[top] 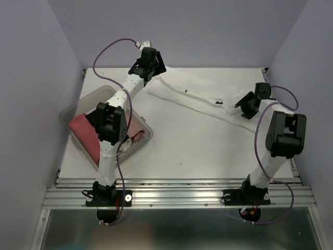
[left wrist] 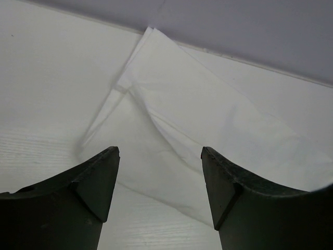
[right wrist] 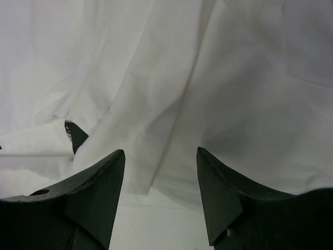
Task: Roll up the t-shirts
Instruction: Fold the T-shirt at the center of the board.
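Note:
A white t-shirt (top: 192,96) lies folded into a long strip across the back of the table, running from back left to right. My left gripper (top: 154,72) hovers at its left end, open, with the cloth edge (left wrist: 197,104) just beyond the fingertips. My right gripper (top: 243,108) is at the strip's right end, also open. Wrinkled white cloth (right wrist: 171,67) lies under and ahead of its jaws, and a small dark neck label (right wrist: 75,134) shows to the left. Neither gripper (left wrist: 160,151) (right wrist: 161,151) holds anything. A salmon-pink t-shirt (top: 83,127) lies in the tub.
A clear plastic tub (top: 67,112) stands at the left of the table, with my left arm reaching over it. Lilac walls enclose the table at the back and both sides. A metal rail (top: 177,195) runs along the near edge.

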`<state>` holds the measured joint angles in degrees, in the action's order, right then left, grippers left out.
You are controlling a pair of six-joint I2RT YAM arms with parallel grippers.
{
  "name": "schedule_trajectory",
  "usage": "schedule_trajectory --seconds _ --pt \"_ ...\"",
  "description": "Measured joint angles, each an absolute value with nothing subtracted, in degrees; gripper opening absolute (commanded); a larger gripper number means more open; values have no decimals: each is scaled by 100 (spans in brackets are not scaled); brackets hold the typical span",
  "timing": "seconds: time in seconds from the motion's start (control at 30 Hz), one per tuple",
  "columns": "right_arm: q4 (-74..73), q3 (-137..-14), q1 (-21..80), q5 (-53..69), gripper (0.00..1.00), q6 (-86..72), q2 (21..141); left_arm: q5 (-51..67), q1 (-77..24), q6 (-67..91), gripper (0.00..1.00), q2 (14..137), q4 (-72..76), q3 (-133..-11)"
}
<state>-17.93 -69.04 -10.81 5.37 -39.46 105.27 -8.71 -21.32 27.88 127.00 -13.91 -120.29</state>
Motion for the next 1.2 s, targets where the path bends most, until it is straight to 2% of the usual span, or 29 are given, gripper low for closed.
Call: schedule_trajectory --seconds 0.27,0.6,0.73,0.9,1.0,1.03,1.07,1.2 --pt "-1590 -6982 -1081 735 62 -3992 10812 -425 -2143 2783 75 13002 -1575 -11935" --pt "-1400 -7214 -1081 860 52 -4047 11078 -344 -2143 2742 75 13004 -1608 -11911" --pt "-1306 -7299 -1081 930 36 -4099 11181 -327 -2143 2742 75 13004 -1614 -11883" --pt "-1205 -7343 -1081 1009 30 -4134 11255 -325 -2143 2716 75 13004 -1612 -11883" --pt "-1168 -7347 -1081 1031 15 -4154 11288 -325 -2143 2703 75 13006 -1612 -11883" --pt "-1153 -7352 -1081 1037 4 -4156 11299 -322 -2143 2700 75 13004 -1612 -11883" --pt "-1149 -7356 -1081 1048 1 -4160 11310 -320 -2143 2700 75 13004 -1612 -11883" --pt "-1096 -7408 -1081 1116 1 -4167 11362 -320 -2143 2700 75 13004 -1614 -11883"
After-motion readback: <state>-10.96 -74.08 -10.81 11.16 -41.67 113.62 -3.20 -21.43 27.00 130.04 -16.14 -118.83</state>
